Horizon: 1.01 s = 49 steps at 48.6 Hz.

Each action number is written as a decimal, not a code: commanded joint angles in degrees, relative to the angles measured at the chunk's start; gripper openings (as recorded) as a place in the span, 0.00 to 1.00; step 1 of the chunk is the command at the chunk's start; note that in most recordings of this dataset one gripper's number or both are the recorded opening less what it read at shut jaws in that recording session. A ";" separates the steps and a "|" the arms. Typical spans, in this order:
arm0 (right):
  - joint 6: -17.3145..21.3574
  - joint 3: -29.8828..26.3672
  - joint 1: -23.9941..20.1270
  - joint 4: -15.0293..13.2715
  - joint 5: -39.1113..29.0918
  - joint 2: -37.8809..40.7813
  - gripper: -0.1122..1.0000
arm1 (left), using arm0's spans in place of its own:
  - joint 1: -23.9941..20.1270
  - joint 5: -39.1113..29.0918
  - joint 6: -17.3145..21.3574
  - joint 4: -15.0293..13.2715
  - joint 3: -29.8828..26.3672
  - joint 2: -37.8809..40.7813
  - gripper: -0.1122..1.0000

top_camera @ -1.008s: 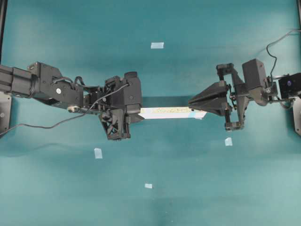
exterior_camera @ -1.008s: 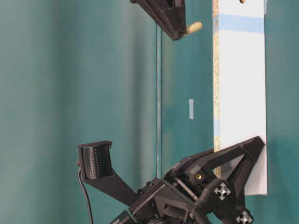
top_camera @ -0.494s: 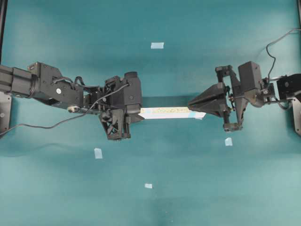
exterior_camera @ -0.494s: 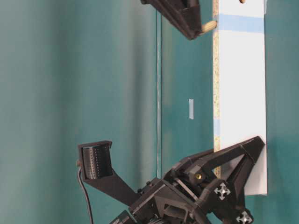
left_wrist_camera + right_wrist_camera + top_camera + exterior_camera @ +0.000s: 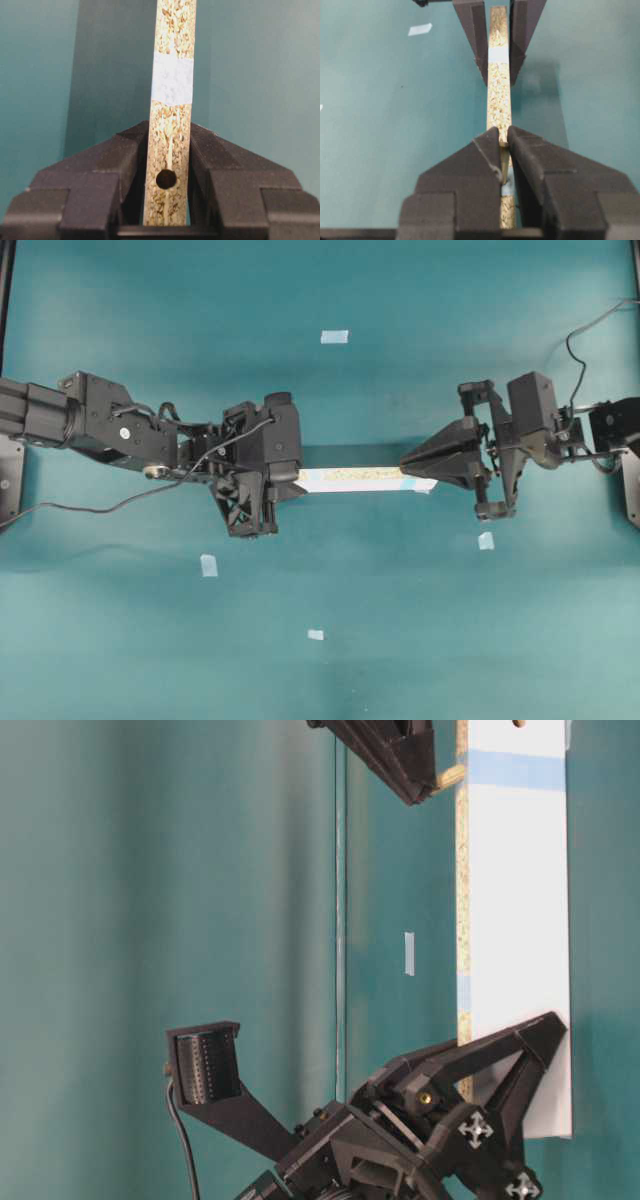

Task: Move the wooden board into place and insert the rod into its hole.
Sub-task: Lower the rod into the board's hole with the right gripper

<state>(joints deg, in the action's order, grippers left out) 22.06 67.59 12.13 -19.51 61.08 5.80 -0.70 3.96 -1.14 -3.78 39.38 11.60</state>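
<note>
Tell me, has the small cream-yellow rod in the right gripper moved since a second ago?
Yes. In the table-level view the rod has closed in on the wooden board's speckled edge, near its light blue band, and now meets it.

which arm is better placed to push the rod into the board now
Right. The right gripper holds the rod at the board's speckled edge, while the left gripper is busy clamping the board's other end.

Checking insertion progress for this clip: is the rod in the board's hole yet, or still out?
Going in, not seated: the rod sticks out of the shut right hand, its tip at the wooden board's speckled edge. Depth cannot be told.
</note>
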 commanded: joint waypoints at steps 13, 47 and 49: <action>0.00 1.67 0.00 0.18 -0.62 -1.76 0.20 | -0.79 0.26 0.09 0.09 -0.97 -0.79 0.29; 0.62 0.97 -1.93 -0.35 -16.44 -4.75 0.20 | -1.23 0.09 0.09 0.09 -0.97 -1.14 0.29; 0.53 0.97 -2.02 -0.35 -17.75 -5.36 0.20 | -1.23 0.09 0.09 0.09 -0.97 -1.14 0.29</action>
<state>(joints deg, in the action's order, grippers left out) 22.59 68.20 10.11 -19.69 46.41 1.41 -1.41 3.87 -1.14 -3.87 39.20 11.60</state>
